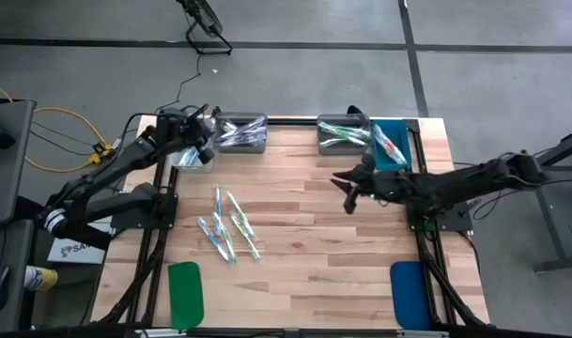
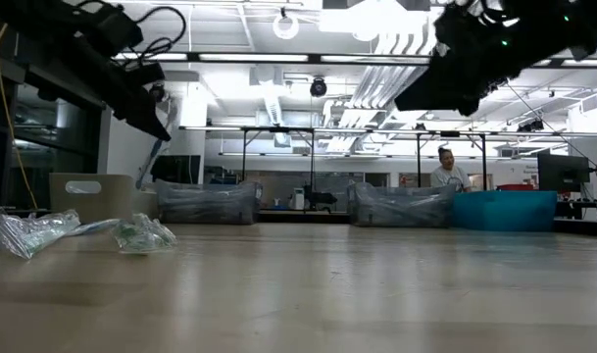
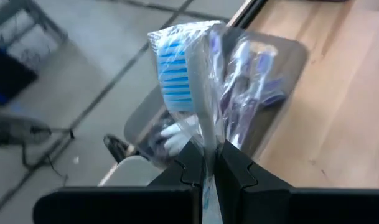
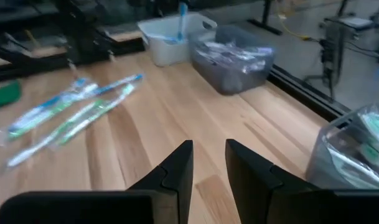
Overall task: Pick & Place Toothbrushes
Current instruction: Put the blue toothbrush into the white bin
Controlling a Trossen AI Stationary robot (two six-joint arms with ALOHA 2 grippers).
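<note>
My left gripper (image 3: 209,167) is at the table's far left corner (image 1: 208,125), shut on a clear-wrapped toothbrush with blue bristles (image 3: 177,74). It holds it above a white bin (image 1: 187,156) and a grey bin (image 1: 240,133) of purple toothbrushes. Several more wrapped toothbrushes (image 1: 229,225) lie flat on the wood at the left middle, also seen in the right wrist view (image 4: 71,112). My right gripper (image 1: 347,191) hangs over the table's right middle. Its fingers (image 4: 177,168) stand open with nothing between them. My left gripper pinches the toothbrush's white handle (image 3: 206,149) between its two fingers, a little below the head. The bristle head and wrapper stick out beyond the fingertips. The toothbrush is lifted clear above the bins and slants downward (image 2: 151,157) from the gripper.
At the far right stand a grey bin (image 1: 344,134) holding green toothbrushes and a teal bin (image 1: 391,145). A flat green pad (image 1: 185,293) and a blue pad (image 1: 408,293) lie at the near edge. A person (image 2: 445,172) is in the room beyond the table.
</note>
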